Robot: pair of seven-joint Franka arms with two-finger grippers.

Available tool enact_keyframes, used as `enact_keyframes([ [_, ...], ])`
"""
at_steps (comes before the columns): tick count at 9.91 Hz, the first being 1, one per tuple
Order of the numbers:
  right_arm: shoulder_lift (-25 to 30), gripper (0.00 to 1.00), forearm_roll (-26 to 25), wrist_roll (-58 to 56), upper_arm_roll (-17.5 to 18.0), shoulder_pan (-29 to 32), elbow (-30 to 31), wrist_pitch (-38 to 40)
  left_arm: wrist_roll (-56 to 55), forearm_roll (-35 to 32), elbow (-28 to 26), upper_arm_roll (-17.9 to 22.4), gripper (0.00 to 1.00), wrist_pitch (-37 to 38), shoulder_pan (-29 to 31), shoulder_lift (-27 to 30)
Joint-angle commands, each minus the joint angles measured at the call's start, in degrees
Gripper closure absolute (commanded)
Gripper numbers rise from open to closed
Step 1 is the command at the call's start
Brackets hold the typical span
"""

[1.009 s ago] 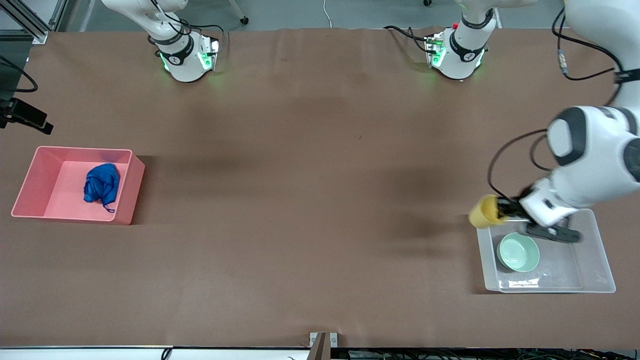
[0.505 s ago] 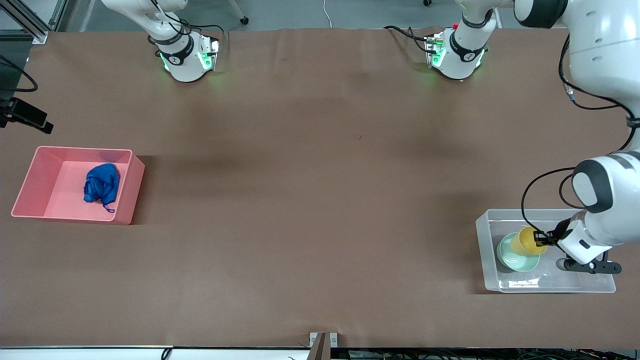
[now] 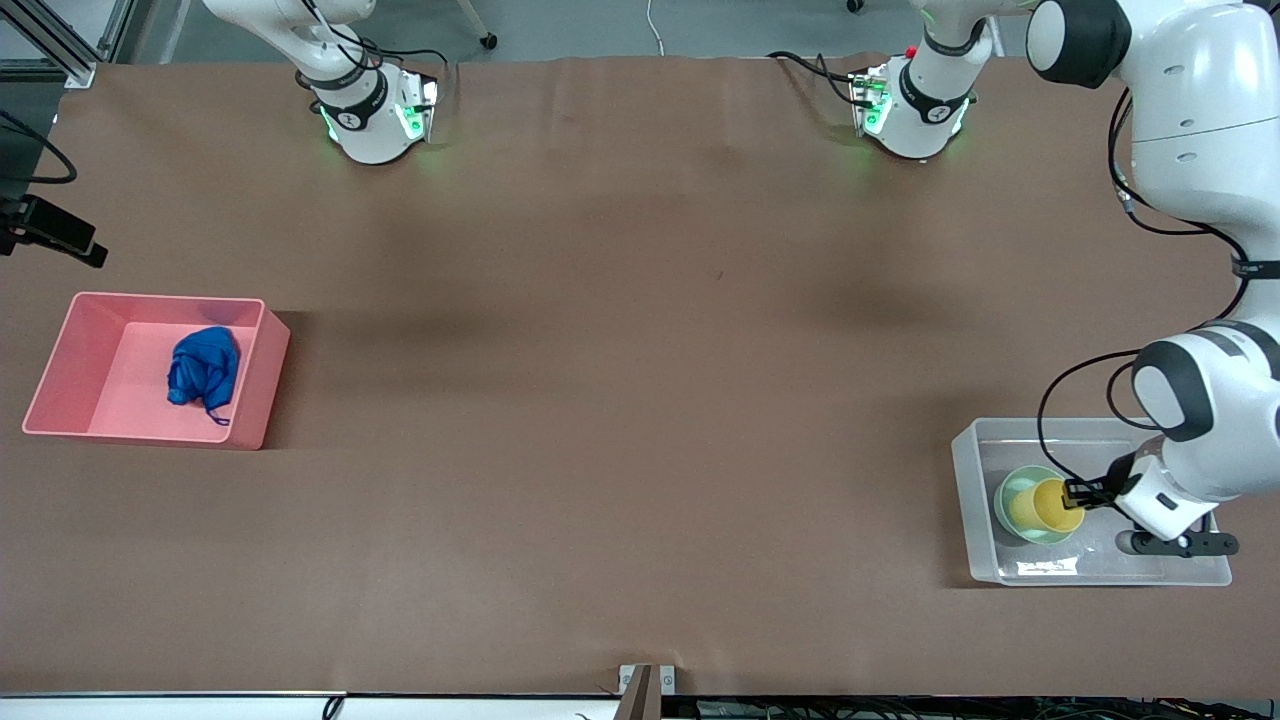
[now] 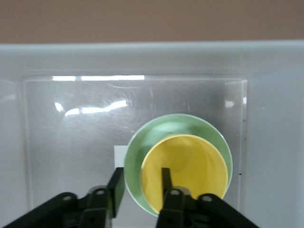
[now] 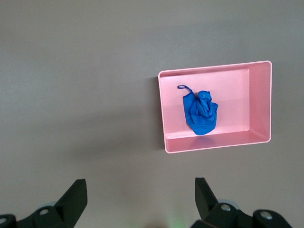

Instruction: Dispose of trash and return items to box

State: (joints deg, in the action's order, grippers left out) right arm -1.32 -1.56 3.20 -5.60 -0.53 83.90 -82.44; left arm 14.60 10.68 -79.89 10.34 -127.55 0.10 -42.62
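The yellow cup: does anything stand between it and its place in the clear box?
Nothing visible does. The yellow cup, let go by the left end effector, already sits inside the green bowl in the clear box.

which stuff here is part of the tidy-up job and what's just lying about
Job: blue wad in pink bin; yellow cup in green bowl in clear box; left gripper opening at the cup's rim; right gripper waits, open.
Lying about: nothing.
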Motion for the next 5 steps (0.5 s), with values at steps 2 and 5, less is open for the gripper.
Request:
enact_keyframes([
  [2,0.36,0.0,-0.02,0.05,-0.46,-0.7,-0.05,0.08,-2.02,-0.04,-5.51,-0.32,0.0,0.63,-1.5,9.53],
  [5,0.36,0.0,0.07,0.14,-0.46,-0.7,-0.05,0.08,-7.99,-7.42,-20.43,-3.29,0.0,1.07,-1.77,26.57],
])
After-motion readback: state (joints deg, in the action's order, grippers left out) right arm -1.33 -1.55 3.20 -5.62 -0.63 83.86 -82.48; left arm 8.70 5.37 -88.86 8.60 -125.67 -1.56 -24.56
